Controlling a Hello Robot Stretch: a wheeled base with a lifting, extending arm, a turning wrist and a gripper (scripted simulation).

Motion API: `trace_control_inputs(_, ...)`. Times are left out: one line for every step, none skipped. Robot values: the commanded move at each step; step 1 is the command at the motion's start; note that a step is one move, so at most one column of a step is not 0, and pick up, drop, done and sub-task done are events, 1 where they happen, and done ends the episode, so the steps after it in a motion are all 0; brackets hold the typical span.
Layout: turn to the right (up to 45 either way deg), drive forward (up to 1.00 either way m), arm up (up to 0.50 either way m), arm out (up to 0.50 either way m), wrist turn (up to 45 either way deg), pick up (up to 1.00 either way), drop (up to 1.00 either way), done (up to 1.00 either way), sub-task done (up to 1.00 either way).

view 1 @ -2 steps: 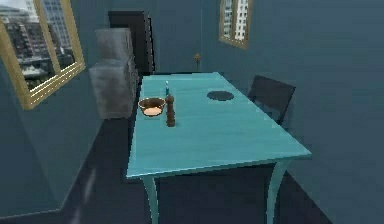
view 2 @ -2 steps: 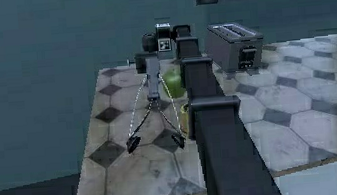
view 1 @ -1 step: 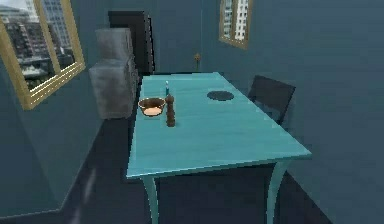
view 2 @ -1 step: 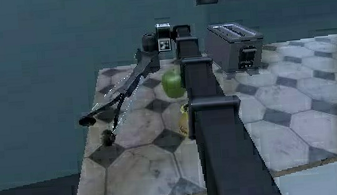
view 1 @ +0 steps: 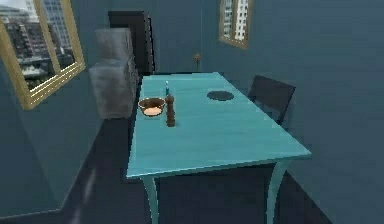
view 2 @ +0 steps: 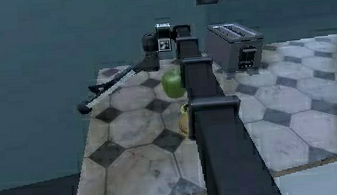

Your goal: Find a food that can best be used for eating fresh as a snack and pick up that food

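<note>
Where the forward view looks: a dim room with blue walls [view 1: 330, 60] and a dark floor [view 1: 100, 175].
Table [view 1: 215, 135]: teal top, mid-picture, its long side running away from the camera.
Bowl [view 1: 151, 106]: brownish, pale inside, on the table near its left edge.
Bottle [view 1: 169, 108]: dark, upright, just beside the bowl on its right.
Plate [view 1: 220, 96]: dark, round, flat on the table, farther back, well apart from the bowl.
Chair [view 1: 272, 97]: dark, at the table's far right side.
Boxes [view 1: 113, 70]: grey, stacked left of the table's far end.
Cabinet [view 1: 132, 35]: tall, dark, behind the boxes.
Left window [view 1: 40, 45]: yellow frame, buildings outside.
Right window [view 1: 235, 20]: same frame, high up, right of the middle.

Where the arm side view looks: a counter [view 2: 307, 95] of pale six-sided tiles against a back wall [view 2: 43, 55].
Arm [view 2: 231, 151]: dark square bar rising from the bottom edge over the counter.
White squares [view 2: 164, 30]: at the arm's far end.
Gripper [view 2: 147, 39]: dark body left of the squares, near the counter's back edge. I cannot tell whether it holds anything.
Green apple [view 2: 173, 81]: round, on the counter just left of the arm, nearer the camera than the gripper's body.
Toaster [view 2: 234, 43]: dark grey, right of the arm, near the back wall.
Gripper's fingers: dark, long, reaching out from its body left of the apple.
Tan thing [view 2: 185, 114]: small, partly hidden by the arm; kind unclear.
</note>
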Motion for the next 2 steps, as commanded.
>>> trace_control_inputs(0.0, 0.00, 0.00, 0.00, 45.0, 0.00, 0.00, 0.00, 0.00)
trace_control_inputs(0.0, 0.00, 0.00, 0.00, 45.0, 0.00, 0.00, 0.00, 0.00)
